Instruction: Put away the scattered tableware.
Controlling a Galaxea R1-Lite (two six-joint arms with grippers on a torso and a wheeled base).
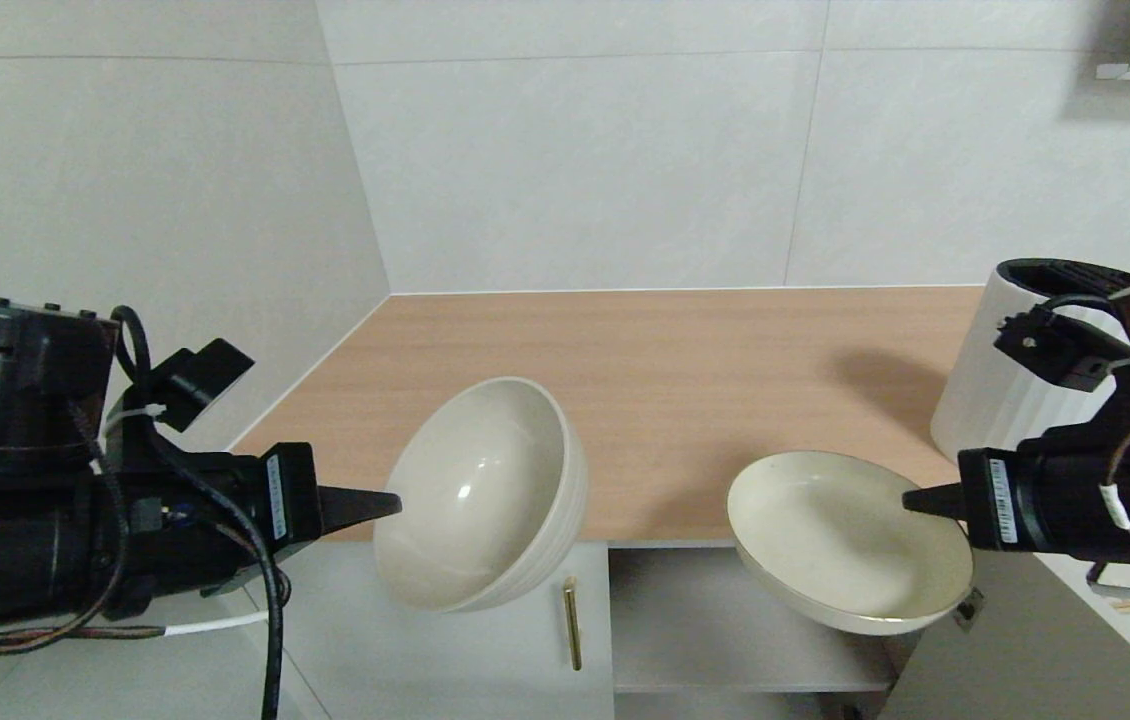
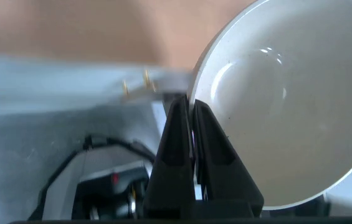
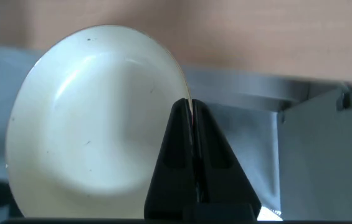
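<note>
Here, both arms hold crockery off the wooden counter (image 1: 675, 370), just in front of its near edge. The left claw (image 1: 390, 503) is clenched on the rim of a deep cream bowl (image 1: 485, 490). The bowl hangs tipped on its side, mouth turned toward that arm, above a closed cabinet door with a brass handle (image 1: 573, 622). The right claw (image 1: 910, 500) is pinched on the rim of a shallow cream dish (image 1: 845, 545). The dish is tilted with its hollow facing up and forward, over the open cabinet compartment (image 1: 705, 640) beneath the counter. Each wrist view shows the fingers pressed together with a thin rim caught between them. A white ribbed canister (image 1: 995, 400) stands on the counter at the far right, behind the right arm.

Judging by this, the pick-up is done for both pieces and the stowing step is in hand. The dish looks nearest its goal. The next move calls for lowering it into the compartment, levelling it, and setting it flat on the pale shelf before the claw lets go. The bowl would have to shift toward the robot's right to reach the same opening, since the door below it is shut. It also needs turning upright first. An edge pinch on tilted glazed ware could slip, so slow, steady motion seems wise.
</note>
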